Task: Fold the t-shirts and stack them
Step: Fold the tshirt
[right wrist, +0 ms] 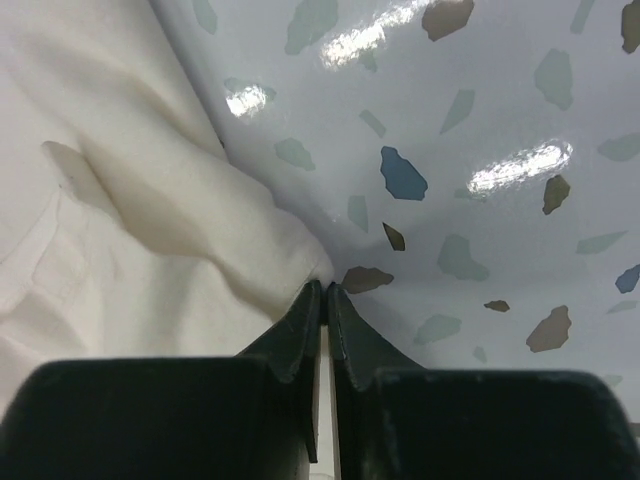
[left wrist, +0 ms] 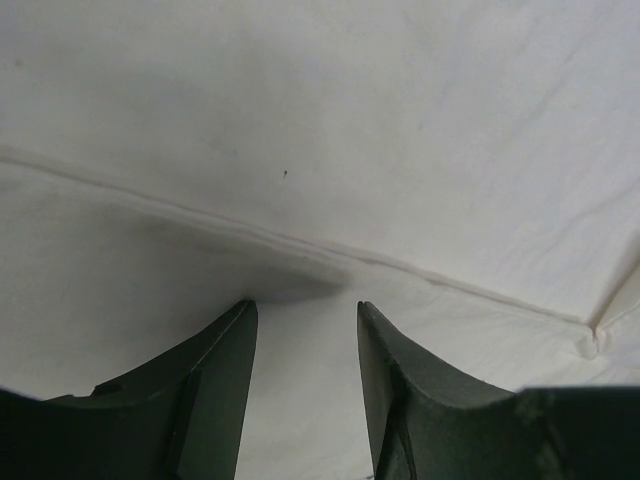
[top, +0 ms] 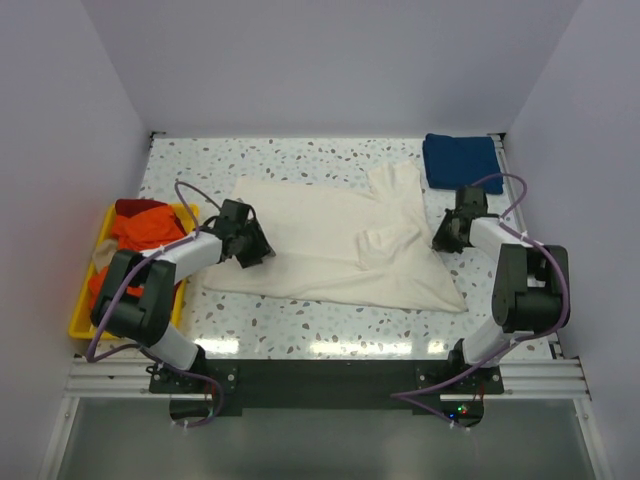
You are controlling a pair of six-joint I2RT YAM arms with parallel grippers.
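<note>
Speckled table (top: 300,325): yellow tray (top: 80,322) (far left) holds orange t-shirt (top: 150,228) and red t-shirt (top: 135,207). Left gripper (left wrist: 305,305) gapes over cream t-shirt (top: 320,240); right gripper (right wrist: 327,290) pinches its edge.

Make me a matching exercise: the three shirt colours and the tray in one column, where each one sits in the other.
1. cream t-shirt
2. dark blue t-shirt
3. orange t-shirt
4. yellow tray

A. folded, far right corner
B. inside the tray
C. left edge of the table
D. spread across the middle

Pairs: 1-D, 2-A, 3-B, 4-C
</note>
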